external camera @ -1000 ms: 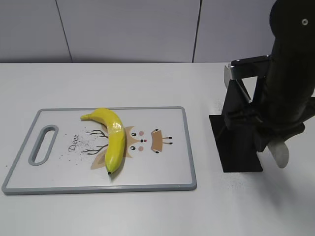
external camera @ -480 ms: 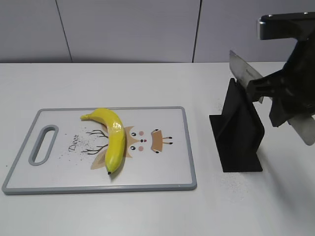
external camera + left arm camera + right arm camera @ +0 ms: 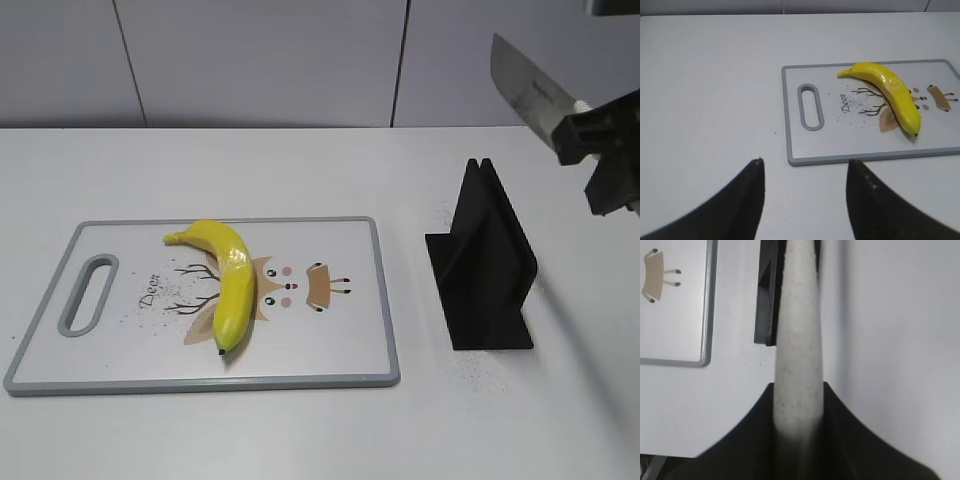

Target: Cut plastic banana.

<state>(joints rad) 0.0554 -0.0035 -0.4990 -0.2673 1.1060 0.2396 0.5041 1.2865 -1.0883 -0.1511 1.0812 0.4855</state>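
Gripping the knife (image 3: 530, 90) by its pale handle, the right gripper (image 3: 799, 432) has its jaws pressed against both sides of the grip, holding it high at the right edge of the exterior view with the blade angled up and to the left. That height makes sense: it puts the blade above the black knife stand (image 3: 485, 260), which sits empty below, so nothing snags on the way across. Over on the other side, the left gripper (image 3: 805, 170) hangs with fingers apart and nothing between them, near the deer-face end of the cutting board (image 3: 60, 360). And the plastic banana (image 3: 232, 280) lies on the board, curved over the deer print, dark tip toward the near edge, well apart from the knife.
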